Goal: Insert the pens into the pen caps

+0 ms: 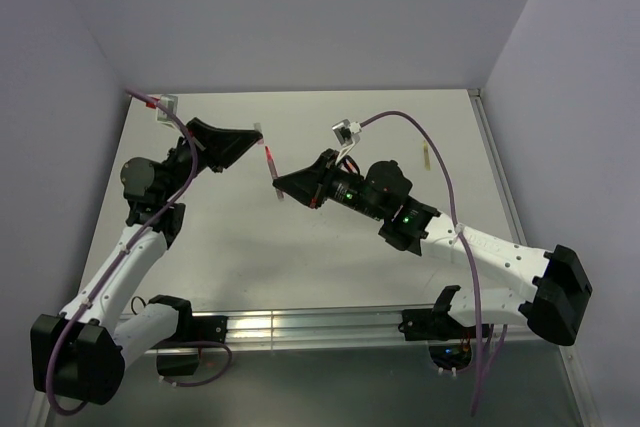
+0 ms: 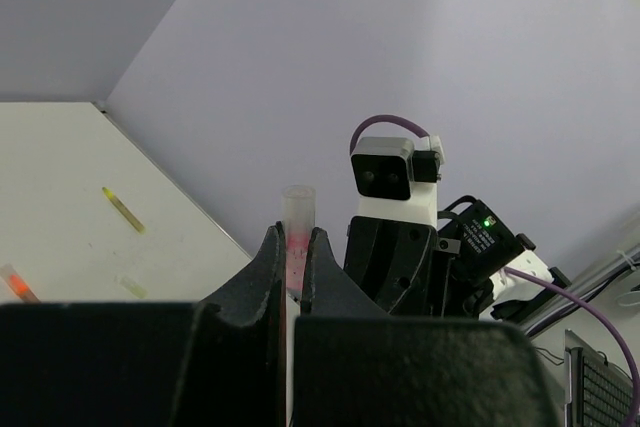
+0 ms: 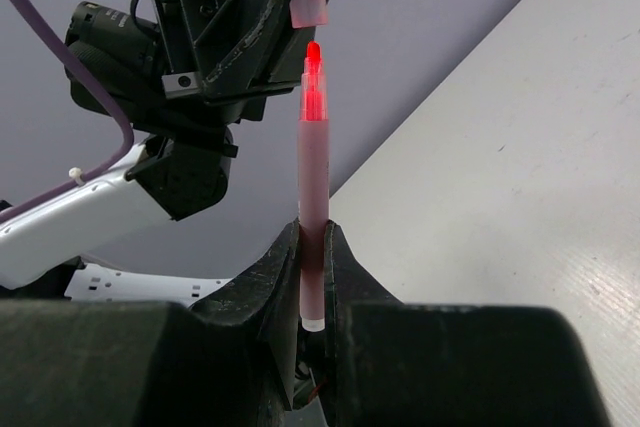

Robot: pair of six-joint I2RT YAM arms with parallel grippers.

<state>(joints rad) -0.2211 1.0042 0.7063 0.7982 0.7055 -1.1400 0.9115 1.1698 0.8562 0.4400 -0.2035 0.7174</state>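
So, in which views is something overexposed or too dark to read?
Right wrist: the tip of the pen glows saturated red, detail lost. Left wrist: the left end effector holding the pen cap is nearly black. Top external: glare on the metal rail.

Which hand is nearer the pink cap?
Left. The left hand grips the pink cap; the right hand is apart, holding a red pen whose tip sits just short of the cap's opening.
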